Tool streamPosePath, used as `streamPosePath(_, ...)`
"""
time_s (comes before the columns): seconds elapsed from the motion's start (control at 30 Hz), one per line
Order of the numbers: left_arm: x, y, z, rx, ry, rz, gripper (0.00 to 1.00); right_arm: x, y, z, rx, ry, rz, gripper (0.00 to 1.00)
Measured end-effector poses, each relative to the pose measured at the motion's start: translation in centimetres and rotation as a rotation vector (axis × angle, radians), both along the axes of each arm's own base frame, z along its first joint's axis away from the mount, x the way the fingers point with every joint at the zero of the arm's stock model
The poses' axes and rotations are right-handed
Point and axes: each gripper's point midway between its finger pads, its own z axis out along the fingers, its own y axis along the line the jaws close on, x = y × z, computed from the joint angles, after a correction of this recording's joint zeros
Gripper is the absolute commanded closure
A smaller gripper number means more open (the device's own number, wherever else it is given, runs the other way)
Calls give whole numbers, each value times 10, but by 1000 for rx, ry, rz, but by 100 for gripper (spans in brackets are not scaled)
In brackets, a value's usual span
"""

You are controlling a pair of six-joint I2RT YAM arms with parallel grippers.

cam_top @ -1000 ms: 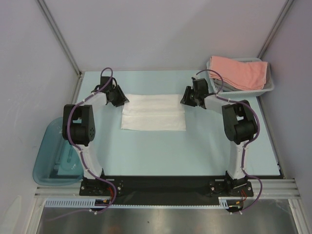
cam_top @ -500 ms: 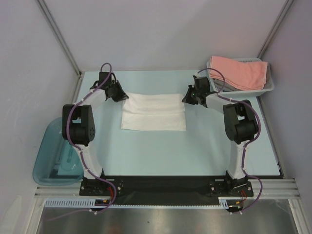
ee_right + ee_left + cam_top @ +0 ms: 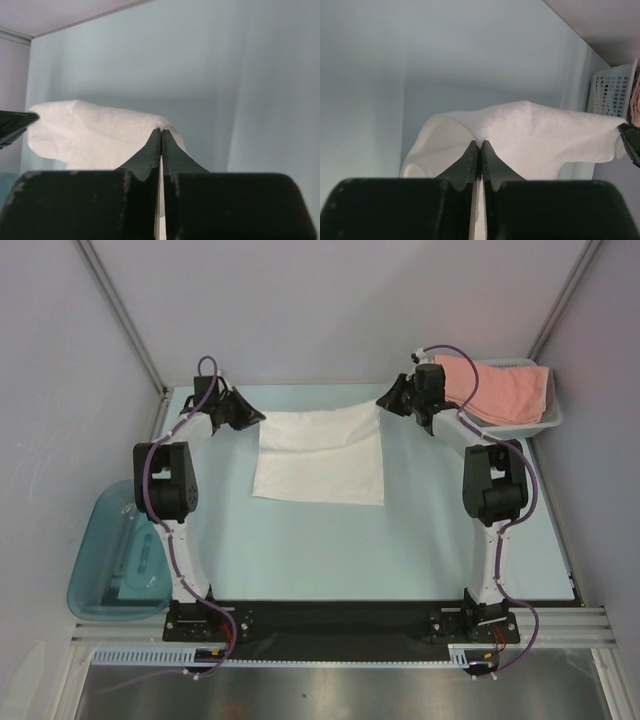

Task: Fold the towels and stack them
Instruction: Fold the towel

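Observation:
A white towel (image 3: pixel 320 455) hangs stretched between both grippers at the far side of the table, its near edge resting on the surface. My left gripper (image 3: pixel 258 419) is shut on the towel's far left corner (image 3: pixel 482 141). On the far right corner (image 3: pixel 161 127) my right gripper (image 3: pixel 383 403) is pinched shut. Both held corners are lifted above the table, and the cloth sags between them. A salmon-pink towel (image 3: pixel 495 388) lies in the white mesh basket (image 3: pixel 548 421) at the back right.
A teal plastic tub (image 3: pixel 108 565) sits off the table's left edge near the left arm's base. The basket stands close behind my right wrist. Grey walls (image 3: pixel 330 310) close in behind and at both sides.
Both grippers closed on the white towel's far corners and rose away from me, lifting that edge. The folded strip has opened into a larger sheet.

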Motion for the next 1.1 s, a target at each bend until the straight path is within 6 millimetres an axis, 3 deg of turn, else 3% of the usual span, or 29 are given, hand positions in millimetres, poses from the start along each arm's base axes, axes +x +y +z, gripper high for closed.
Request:
streamPosePath(0.07, 10, 4, -9, -23, 0, 9, 80, 14, 4, 2, 28, -24, 11, 90)
streamPosePath(0.1, 16, 5, -12, -34, -1, 13, 66, 19, 6, -2, 41, -23, 15, 86)
streamPosePath(0.17, 26, 8, -18, -56, -10, 24, 59, 28, 7, -12, 64, -13, 12, 71)
streamPosePath(0.23, 35, 9, -20, -69, -31, 33, 56, 35, 4, -28, 78, 7, 3, 59)
streamPosePath(0.37, 45, 14, -17, -78, -69, 56, 53, 40, -11, -55, 92, 58, -33, 55)
streamPosePath(0.47, 47, 19, -10, -66, -114, 84, 52, 41, -21, -58, 96, 63, -60, 51)
streamPosePath(0.53, 35, 25, -13, -38, -101, 122, 47, 38, -31, -59, 87, 68, -90, 50)
streamPosePath(0.63, 9, 40, -10, 32, -52, 212, 45, 15, -41, -61, 65, 108, -121, 52)
streamPosePath(0.77, -28, 56, 16, 151, -29, 322, 41, -26, -45, -54, 25, 147, -136, 51)
streamPosePath(0.9, -76, 37, 30, 231, -25, 336, 39, -79, -35, -48, -28, 172, -104, 50)
streamPosePath(1.0, -119, 19, 6, 268, 41, 288, 36, -107, -22, -51, -59, 197, -61, 46)
streamPosePath(1.1, -151, 20, -34, 306, 143, 266, 34, -132, -8, -69, -92, 243, -11, 44)
